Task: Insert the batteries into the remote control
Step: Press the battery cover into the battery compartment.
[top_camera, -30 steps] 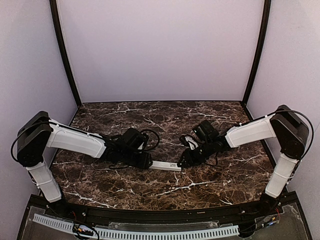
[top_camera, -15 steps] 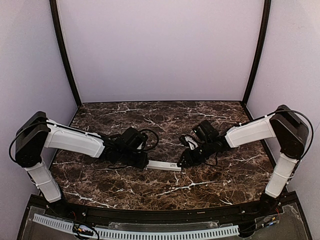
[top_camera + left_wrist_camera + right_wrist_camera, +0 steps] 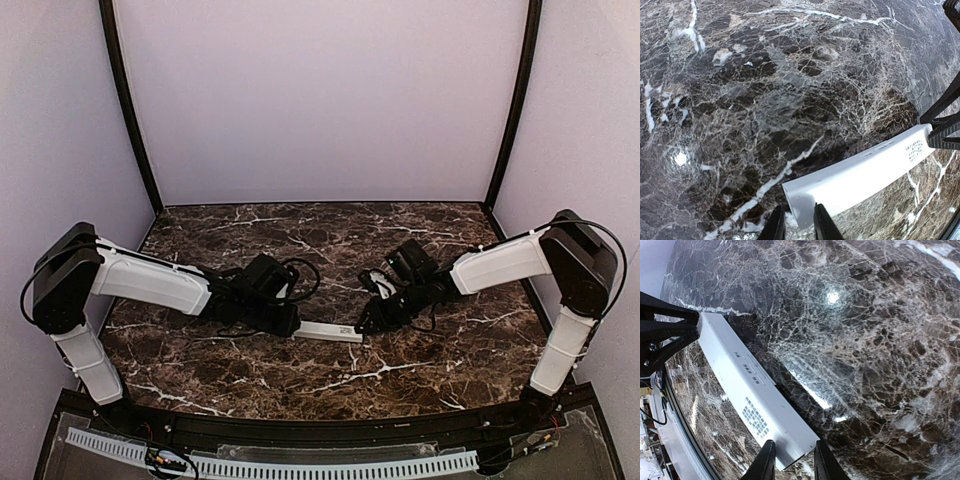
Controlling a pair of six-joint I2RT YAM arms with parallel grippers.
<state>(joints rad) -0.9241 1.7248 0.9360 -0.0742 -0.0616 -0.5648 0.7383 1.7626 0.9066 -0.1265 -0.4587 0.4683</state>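
The remote control (image 3: 328,331) lies flat on the table (image 3: 400,240) right between my two arms. Its long axis runs left to right, and its right end sits slightly nearer the arm bases. Each end of it sits in a hand. The left hand (image 3: 291,322) has the left end, and in the left wrist view its fingers (image 3: 776,227) press against both long sides of the white body, so I read it as clamped on the remote. The right hand (image 3: 364,324) has the opposite end, the one with the small printed label, and its fingers (image 3: 823,462) are likewise closed against the two sides.

Neither arm is nearer than the other, since both reach in along the stick's own axis from opposite ends. I judge that whatever comes next, a pull apart or a slide of the cover, has to run along that line. I cannot see the batteries in any view, and no open compartment shows.
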